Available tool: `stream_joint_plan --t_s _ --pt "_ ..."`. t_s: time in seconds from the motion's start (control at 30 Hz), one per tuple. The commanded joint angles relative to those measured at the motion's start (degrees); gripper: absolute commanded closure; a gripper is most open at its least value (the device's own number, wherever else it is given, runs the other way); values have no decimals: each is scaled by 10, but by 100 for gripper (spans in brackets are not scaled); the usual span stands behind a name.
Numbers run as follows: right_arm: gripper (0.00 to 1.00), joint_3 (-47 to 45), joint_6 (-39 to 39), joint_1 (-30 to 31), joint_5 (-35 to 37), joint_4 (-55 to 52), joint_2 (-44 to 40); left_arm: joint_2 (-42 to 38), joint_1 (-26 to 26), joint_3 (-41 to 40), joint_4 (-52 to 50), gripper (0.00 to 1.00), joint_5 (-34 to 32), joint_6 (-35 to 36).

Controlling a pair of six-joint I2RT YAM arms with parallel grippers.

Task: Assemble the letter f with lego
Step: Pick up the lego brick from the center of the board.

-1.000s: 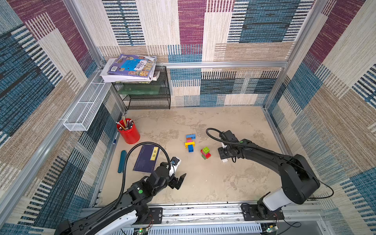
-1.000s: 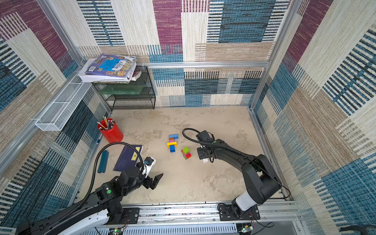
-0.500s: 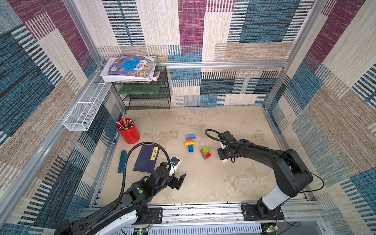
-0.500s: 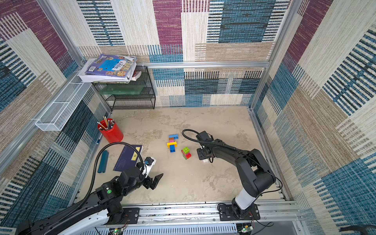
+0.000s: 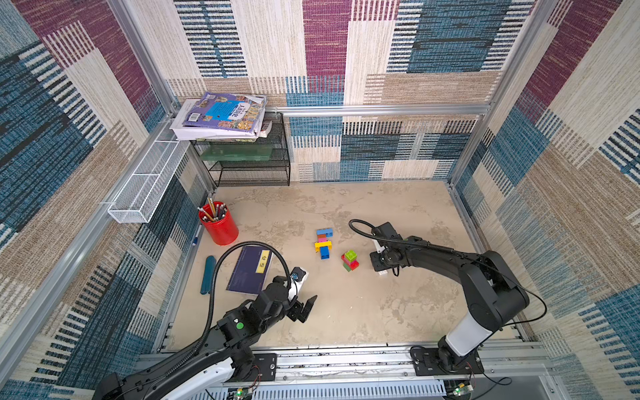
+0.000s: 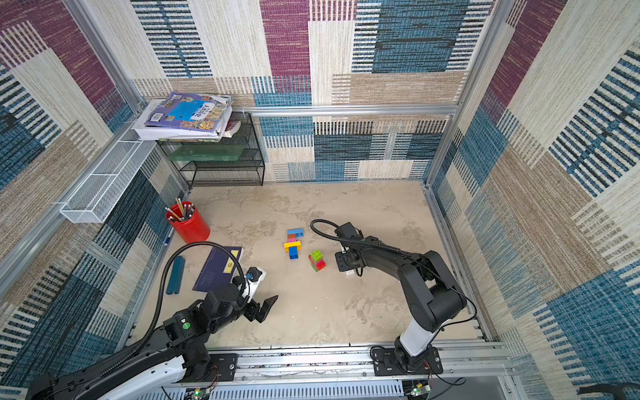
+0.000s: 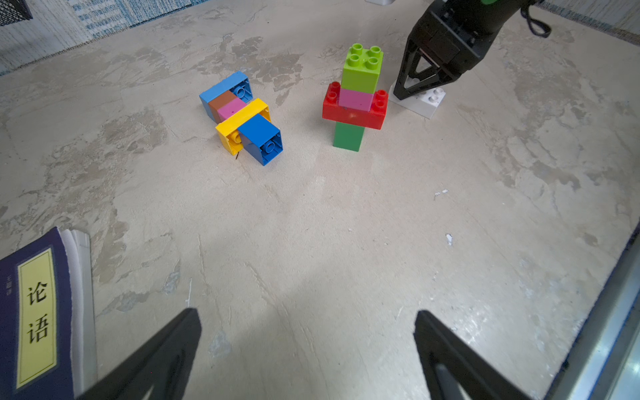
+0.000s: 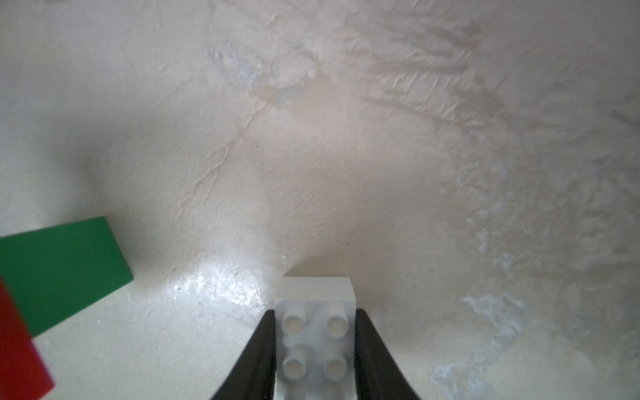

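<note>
Near edge of bench: wide bare strip, free passage ahead of left gripper, jaws wide apart. Far half bare too. Centre blocked by lying lego row and upright lego stack, narrow gap between. Tight just beside the stack: right gripper, jaws against white brick. Left edge crowded with pencil cup, book, blue case. Far-left corner filled by wire rack.

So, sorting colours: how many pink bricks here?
2. One pink brick in the lying stack, touching its yellow brick; the other pink brick in the tower, on its red brick. Others may hide.
</note>
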Motion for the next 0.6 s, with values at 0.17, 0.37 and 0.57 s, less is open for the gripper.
stream_joint_plan --t_s 0.17,0.37,0.57 --pt "65 1 -7 -1 -17 9 3 1 0 4 11 1 6 1" --pt "68 22 -6 -1 -19 -16 -24 1 0 4 11 1 8 1" --pt "68 88 -20 16 -44 -77 -66 0 0 5 9 1 9 2"
